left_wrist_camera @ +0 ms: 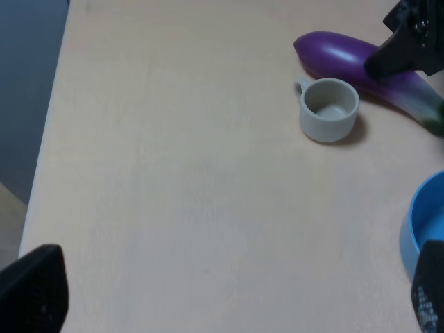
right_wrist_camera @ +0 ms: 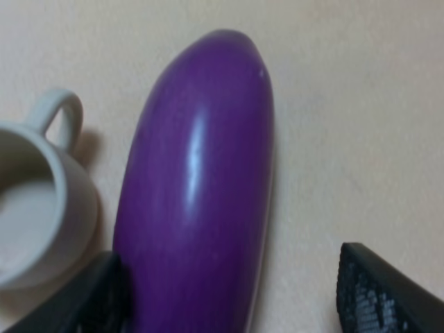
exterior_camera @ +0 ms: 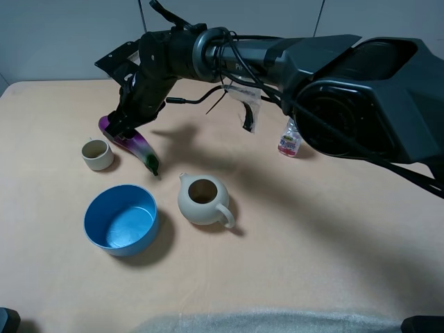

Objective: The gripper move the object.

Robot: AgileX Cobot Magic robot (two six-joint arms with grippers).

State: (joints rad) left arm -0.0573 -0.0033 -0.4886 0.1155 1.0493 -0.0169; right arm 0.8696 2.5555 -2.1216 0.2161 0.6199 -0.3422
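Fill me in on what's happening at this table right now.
The right gripper reaches across to the left side of the table and sits over the eggplant, jaws open to either side of it, not clamped. The eggplant lies on the table beside the small cup. The left gripper hangs open over bare table, holding nothing.

Right arm (exterior_camera: pixel 263 52) outstretched, jaws apart.

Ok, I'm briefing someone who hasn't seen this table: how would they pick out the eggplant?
Find the blue bowl, front left; behind it stands a small cream cup. The eggplant lies beside that cup, under the right gripper: the only long, glossy purple thing, with a green stem.
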